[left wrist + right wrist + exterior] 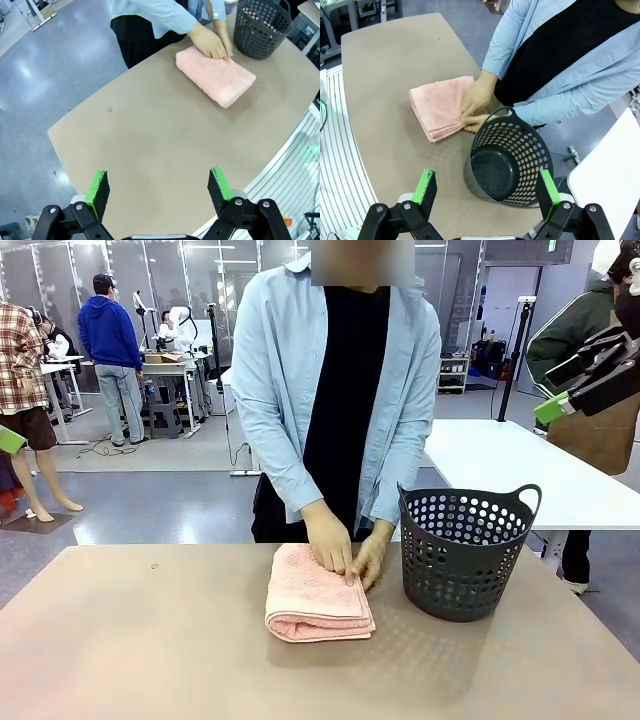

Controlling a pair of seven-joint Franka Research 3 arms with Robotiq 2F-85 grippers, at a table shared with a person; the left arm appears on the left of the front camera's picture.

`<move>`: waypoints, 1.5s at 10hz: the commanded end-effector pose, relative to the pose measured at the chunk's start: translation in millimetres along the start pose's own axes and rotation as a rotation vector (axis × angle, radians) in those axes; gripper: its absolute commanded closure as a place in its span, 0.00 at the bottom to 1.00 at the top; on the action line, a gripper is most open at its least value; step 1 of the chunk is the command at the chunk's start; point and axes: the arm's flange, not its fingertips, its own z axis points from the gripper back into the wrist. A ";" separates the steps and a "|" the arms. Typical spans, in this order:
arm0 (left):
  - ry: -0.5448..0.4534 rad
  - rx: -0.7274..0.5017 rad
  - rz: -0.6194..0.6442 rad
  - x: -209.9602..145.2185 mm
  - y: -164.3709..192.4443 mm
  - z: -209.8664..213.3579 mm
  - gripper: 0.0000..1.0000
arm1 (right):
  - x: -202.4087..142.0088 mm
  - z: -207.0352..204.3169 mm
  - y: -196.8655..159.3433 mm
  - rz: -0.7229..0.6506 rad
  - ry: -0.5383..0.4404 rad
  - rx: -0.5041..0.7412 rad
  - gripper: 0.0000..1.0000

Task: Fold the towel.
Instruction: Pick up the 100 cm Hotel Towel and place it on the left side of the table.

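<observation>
Two hands (330, 540) press folded towel (315, 600); right wrist view looks inside basket (520, 145).

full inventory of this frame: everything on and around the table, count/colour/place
towel: 1, salmon pink, folded, mid-table beside the basket
basket: 1, dark grey, perforated, empty, on the table to the robot's right of the towel
table: 1, tan, bears both
white table: 1, behind the person, to the right
person: 1, light blue shirt over black top, far side of the table
person's hands: 2, both on the towel's basket-side end
robot left hand: 1, black with green pads, open, above bare table
robot right hand: 1, black with green pads, open, above the basket
</observation>
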 end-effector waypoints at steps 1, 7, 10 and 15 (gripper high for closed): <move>0.008 0.010 0.017 0.4 -1.7 3.0 0.00 | 1.1 0.8 0.4 -0.006 0.007 -0.007 0.00; 0.008 0.010 0.017 0.4 -1.7 3.0 0.00 | 1.1 0.8 0.4 -0.006 0.007 -0.007 0.00; 0.008 0.010 0.017 0.4 -1.7 3.0 0.00 | 1.1 0.8 0.4 -0.006 0.007 -0.007 0.00; -0.052 -0.146 0.115 20.1 30.2 -2.1 0.00 | 1.1 0.8 0.4 -0.006 0.007 -0.007 0.00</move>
